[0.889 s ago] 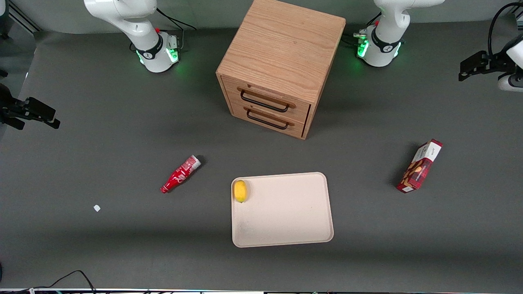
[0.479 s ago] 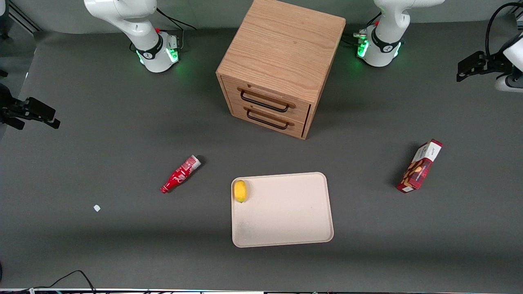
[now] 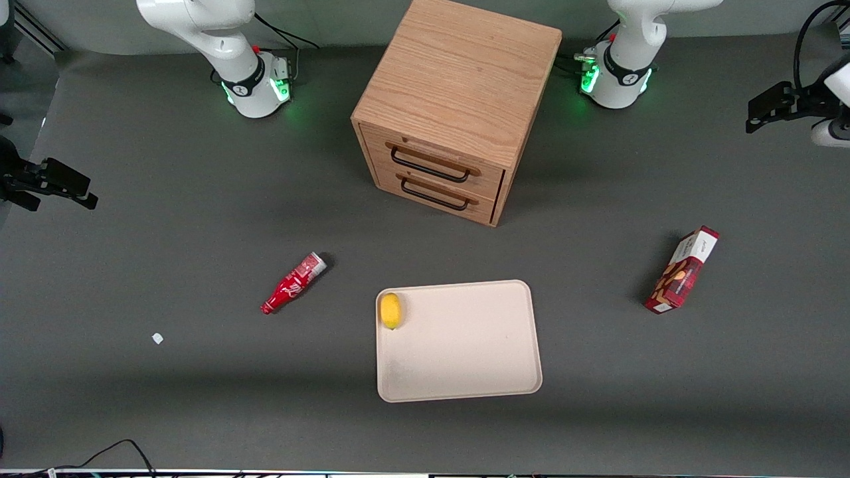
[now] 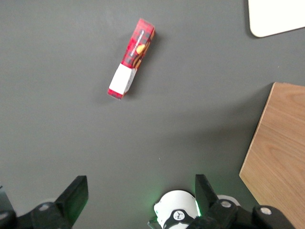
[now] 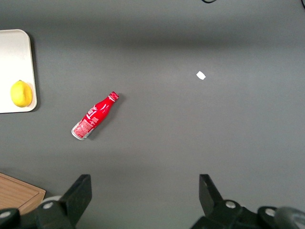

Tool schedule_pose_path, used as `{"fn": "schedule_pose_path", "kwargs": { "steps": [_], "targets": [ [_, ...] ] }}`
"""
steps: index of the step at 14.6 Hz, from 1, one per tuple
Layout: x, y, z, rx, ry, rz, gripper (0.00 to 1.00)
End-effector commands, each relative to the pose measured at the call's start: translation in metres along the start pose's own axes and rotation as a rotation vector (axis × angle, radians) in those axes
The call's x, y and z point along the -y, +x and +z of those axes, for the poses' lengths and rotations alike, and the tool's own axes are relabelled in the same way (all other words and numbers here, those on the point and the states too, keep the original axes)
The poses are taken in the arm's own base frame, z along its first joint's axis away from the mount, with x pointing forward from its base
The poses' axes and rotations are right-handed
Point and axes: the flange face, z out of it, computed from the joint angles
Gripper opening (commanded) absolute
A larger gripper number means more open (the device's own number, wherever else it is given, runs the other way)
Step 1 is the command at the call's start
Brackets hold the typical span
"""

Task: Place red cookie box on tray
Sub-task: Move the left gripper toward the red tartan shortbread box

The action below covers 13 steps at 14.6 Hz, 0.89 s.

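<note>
The red cookie box [image 3: 682, 269] lies flat on the grey table toward the working arm's end, its white end panel pointing away from the front camera. In the left wrist view the red cookie box [image 4: 132, 58] lies well away from the fingers. The beige tray [image 3: 465, 345] sits mid-table, nearer the front camera than the cabinet, with a yellow lemon [image 3: 390, 310] in one corner. The left arm's gripper [image 3: 764, 107] hovers high at the working arm's end of the table, farther from the front camera than the box. That gripper [image 4: 139, 195] is open and holds nothing.
A wooden two-drawer cabinet [image 3: 458, 106] stands between the arm bases, drawers shut. A red bottle [image 3: 293, 283] lies on the table toward the parked arm's end, with a small white scrap [image 3: 157, 338] nearer the front camera. The tray's corner [image 4: 276, 16] and the cabinet top [image 4: 279, 157] show in the left wrist view.
The left arm's gripper shifted only slightly at the table's end. The box, tray, lemon and bottle have not moved.
</note>
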Motion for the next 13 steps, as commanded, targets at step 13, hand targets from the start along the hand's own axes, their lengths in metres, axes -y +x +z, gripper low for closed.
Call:
{"fn": "schedule_pose_path", "kwargs": {
  "steps": [13],
  "targets": [
    [0.095, 0.122, 0.238, 0.018, -0.155, 0.478, 1.0]
  ]
}}
